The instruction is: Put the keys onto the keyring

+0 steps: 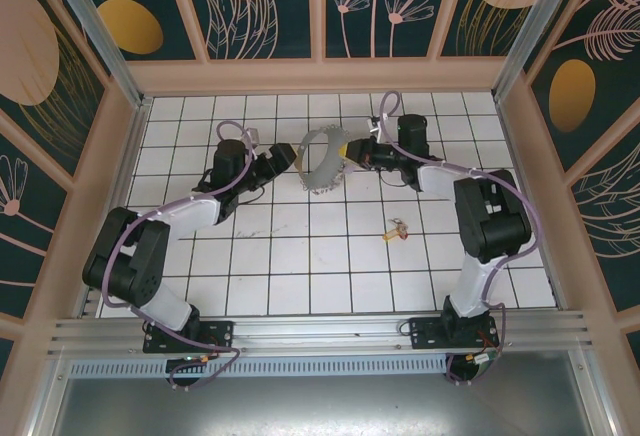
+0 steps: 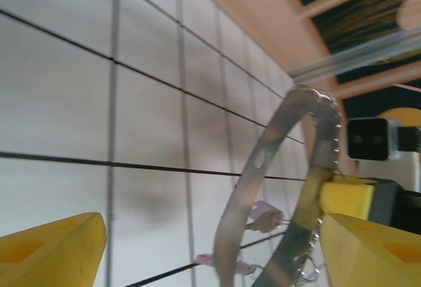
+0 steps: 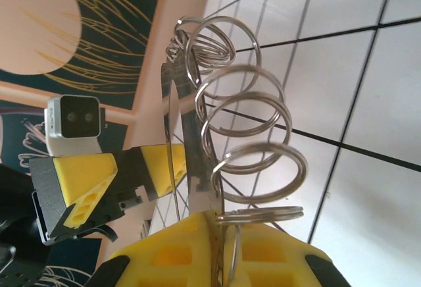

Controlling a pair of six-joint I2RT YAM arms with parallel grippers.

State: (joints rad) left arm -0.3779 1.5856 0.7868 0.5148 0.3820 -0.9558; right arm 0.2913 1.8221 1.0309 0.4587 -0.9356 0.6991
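Right pincer (image 3: 220, 241) clamped on keyring (image 1: 322, 161), ring upright on edge above desk (image 1: 300, 266), far-middle. Small split rings (image 3: 302, 167) fringe its band. Left pincer (image 1: 288, 161) wide open, yellow fingers (image 2: 52, 251) flanking ring's opposite side, no contact seen. Keys (image 1: 398, 228) flat on tile, well apart from ring, toward near-right, near right arm's elbow. Right arm nearer but busy; left pincer free, closing in on ring to grip it. Keys' long axis roughly left-right, too small to be sure. No readable writing.
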